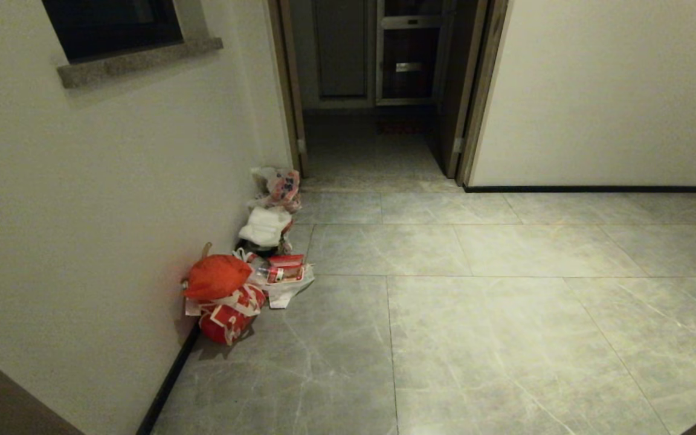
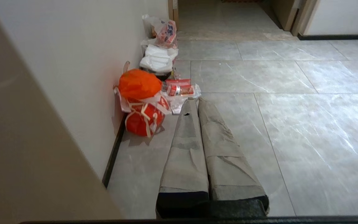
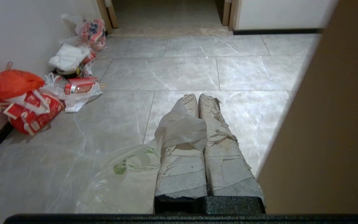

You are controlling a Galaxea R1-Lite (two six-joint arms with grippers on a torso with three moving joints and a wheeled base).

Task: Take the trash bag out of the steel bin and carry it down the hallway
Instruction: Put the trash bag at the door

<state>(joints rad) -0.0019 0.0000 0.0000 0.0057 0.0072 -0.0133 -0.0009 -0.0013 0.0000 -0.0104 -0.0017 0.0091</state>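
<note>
In the right wrist view my right gripper (image 3: 197, 98) is shut on the trash bag (image 3: 179, 127). A whitish plastic handle loop is pinched between the taped fingers and drapes over one of them. The translucent body with green print (image 3: 120, 171) hangs below, above the grey marble tiles of the hallway (image 1: 444, 302). My left gripper (image 2: 196, 101) is shut with nothing in it and points along the floor toward the rubbish by the wall. Neither arm shows in the head view. The steel bin is out of view.
A row of rubbish lies along the left wall: an orange-red bag (image 1: 216, 276), a red-and-white bag (image 1: 227, 317), a white bundle (image 1: 265, 226) and a printed bag (image 1: 281, 184). An open doorway (image 1: 378, 139) lies ahead. A beige panel (image 3: 328, 140) stands close beside the right gripper.
</note>
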